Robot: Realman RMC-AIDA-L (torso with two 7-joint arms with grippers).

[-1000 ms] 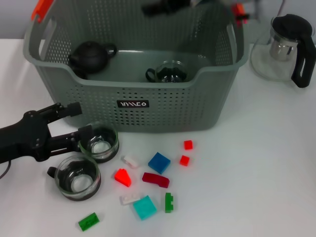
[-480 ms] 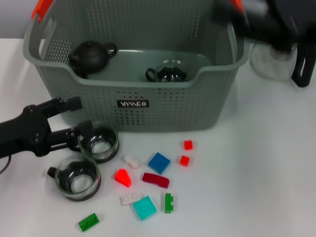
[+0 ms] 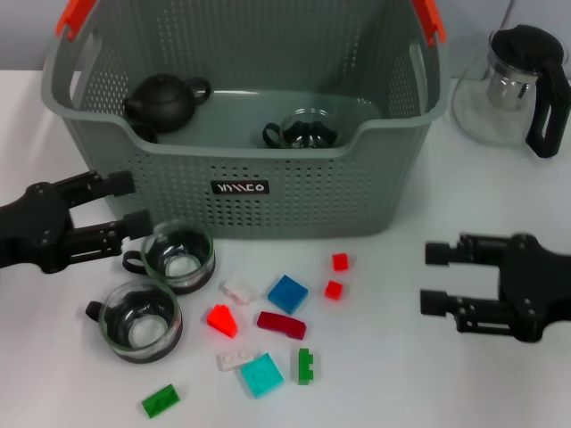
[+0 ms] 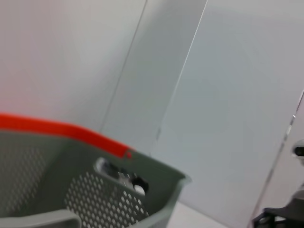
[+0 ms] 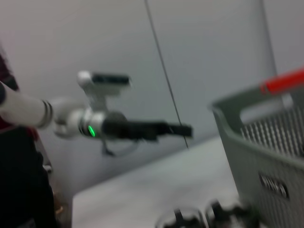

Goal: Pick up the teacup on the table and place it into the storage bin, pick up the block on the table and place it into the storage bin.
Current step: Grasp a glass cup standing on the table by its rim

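**Head view: both grippers open, nothing held**

You have two teacups [image 3: 178, 257] on the table [image 3: 500, 383], near-left of the storage bin [image 3: 268, 174]. Your left gripper [image 3: 127, 205] sits released just left of them. Blocks [image 3: 287, 293] lie scattered nearby. Your right gripper [image 3: 434, 278] hovers spread, far right.

"Where is the robot's left arm?"

"It comes in low from the left side. The left gripper [image 3: 125, 203] is black. It points to the right, and its two fingers [image 3: 114, 184] are spread apart with nothing between them."

"And the other arm?"

"It comes in from the right side, low down. The right gripper [image 3: 436, 278] is black too. It points to the left. Its two fingers [image 3: 444, 252] are also spread apart and hold nothing."

"Can one arm see the other?"

"Yes. The right wrist view shows the left arm far off, white and black, stretched out flat."
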